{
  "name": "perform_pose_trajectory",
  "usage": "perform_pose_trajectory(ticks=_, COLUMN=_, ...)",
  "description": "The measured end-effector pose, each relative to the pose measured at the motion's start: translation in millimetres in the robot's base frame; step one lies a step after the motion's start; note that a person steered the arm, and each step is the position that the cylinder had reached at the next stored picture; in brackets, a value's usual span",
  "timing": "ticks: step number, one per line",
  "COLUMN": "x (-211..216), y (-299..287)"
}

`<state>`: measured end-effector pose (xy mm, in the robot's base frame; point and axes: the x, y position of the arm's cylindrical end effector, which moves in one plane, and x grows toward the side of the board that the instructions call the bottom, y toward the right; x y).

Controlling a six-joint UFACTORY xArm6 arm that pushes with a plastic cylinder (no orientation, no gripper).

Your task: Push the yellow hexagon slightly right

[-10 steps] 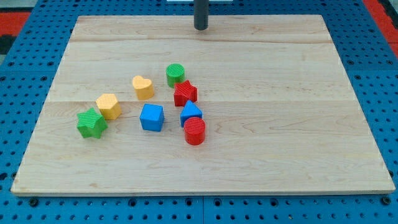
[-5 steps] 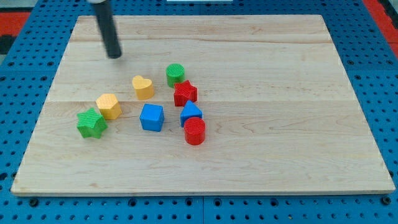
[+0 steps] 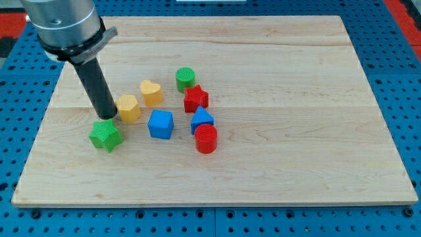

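The yellow hexagon (image 3: 129,108) lies left of the board's middle, just left of the blue cube (image 3: 160,124) and below-left of the yellow heart (image 3: 151,92). My tip (image 3: 107,116) stands right against the hexagon's left side. The green star (image 3: 105,135) sits just below my tip, touching or nearly touching it.
A green cylinder (image 3: 185,79), red star (image 3: 195,99), blue triangle (image 3: 202,119) and red cylinder (image 3: 206,139) stand in a column right of the blue cube. The wooden board (image 3: 296,131) lies on a blue pegboard; the arm's grey body (image 3: 62,26) hangs over the top left corner.
My tip swept from the view's top to the left and down to the hexagon. The yellow hexagon shifted right and the green star shifted slightly right and down.
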<state>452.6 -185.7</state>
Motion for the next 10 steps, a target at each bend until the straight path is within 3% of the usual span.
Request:
perform_pose_trajectory(ticks=1, x=-10.1, y=-20.9)
perform_pose_trajectory(ticks=6, x=-23.4, y=15.5)
perform_pose_trajectory(ticks=10, x=-139.8, y=8.5)
